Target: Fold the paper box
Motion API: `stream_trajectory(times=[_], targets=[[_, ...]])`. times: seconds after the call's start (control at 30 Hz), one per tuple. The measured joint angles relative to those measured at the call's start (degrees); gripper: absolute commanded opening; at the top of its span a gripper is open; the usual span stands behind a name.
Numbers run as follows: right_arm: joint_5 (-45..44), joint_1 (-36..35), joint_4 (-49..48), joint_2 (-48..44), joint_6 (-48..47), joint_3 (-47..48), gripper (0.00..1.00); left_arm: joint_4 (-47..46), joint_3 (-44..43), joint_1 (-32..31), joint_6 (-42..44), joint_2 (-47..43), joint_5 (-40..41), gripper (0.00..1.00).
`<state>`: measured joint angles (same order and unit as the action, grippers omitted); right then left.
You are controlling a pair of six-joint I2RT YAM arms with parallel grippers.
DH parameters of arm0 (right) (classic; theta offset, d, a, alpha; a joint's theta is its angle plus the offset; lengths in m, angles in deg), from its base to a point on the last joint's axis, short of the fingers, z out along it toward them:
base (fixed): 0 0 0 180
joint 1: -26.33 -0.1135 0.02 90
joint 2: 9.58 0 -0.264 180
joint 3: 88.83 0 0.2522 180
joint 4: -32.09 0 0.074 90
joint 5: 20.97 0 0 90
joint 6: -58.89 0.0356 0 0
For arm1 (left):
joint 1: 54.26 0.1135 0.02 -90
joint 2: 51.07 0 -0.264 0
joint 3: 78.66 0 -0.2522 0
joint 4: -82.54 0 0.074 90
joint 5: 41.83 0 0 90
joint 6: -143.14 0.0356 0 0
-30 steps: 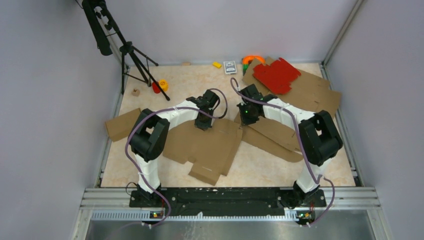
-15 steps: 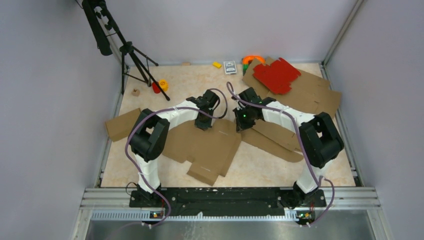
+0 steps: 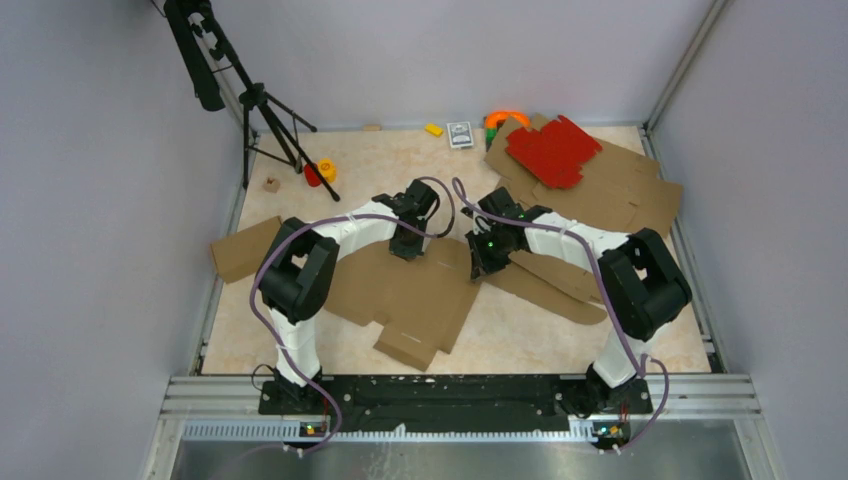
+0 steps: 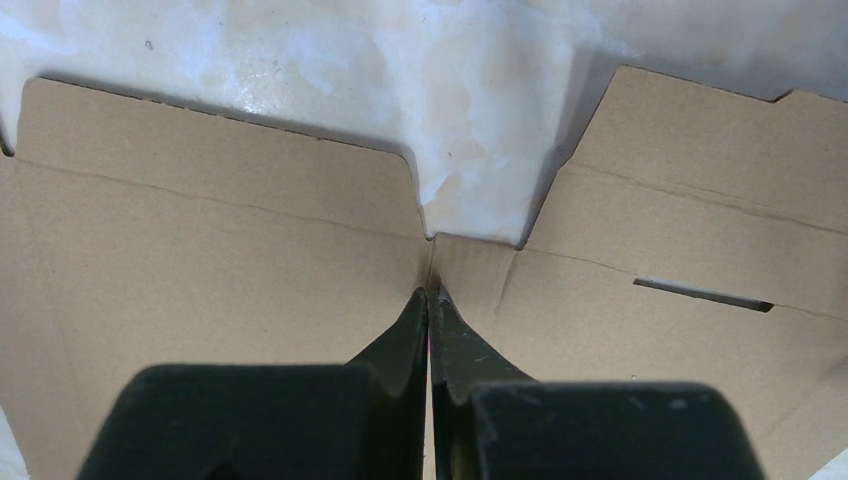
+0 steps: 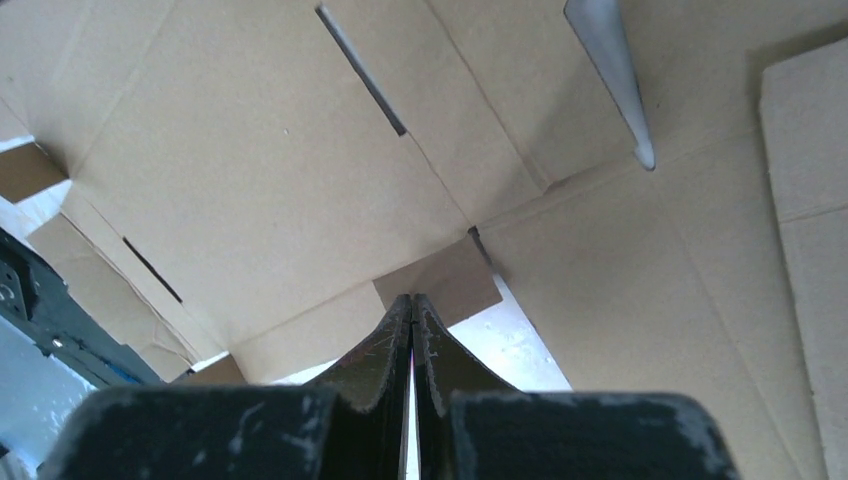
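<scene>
Top view: paper box (image 3: 410,290) lies flat and unfolded on the table (image 3: 400,165), left of centre. Left claw (image 3: 403,250) sits over its far edge. Right claw (image 3: 480,268) sits at its far right corner, beside other brown sheets (image 3: 545,275).

Left wrist: claw pressed together, pinching nothing. Tips point where the left flap (image 4: 220,150) and right flap (image 4: 700,130) meet. Contact with the cardboard not discernible.

Right wrist: claw pressed together, empty. Tips point at a small brown tab (image 5: 440,282); the box panel spreads beyond them.
</scene>
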<state>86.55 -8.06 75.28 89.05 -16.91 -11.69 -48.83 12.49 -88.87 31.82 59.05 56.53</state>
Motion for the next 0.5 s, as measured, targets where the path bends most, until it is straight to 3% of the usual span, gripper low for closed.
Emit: stream_trajectory(times=[0.5], targets=[[-2.91,-0.39,-6.47,1.31,2.97,-4.87,0.00,-0.15,0.15,0.00,-0.22,-0.02,0.00,0.00]])
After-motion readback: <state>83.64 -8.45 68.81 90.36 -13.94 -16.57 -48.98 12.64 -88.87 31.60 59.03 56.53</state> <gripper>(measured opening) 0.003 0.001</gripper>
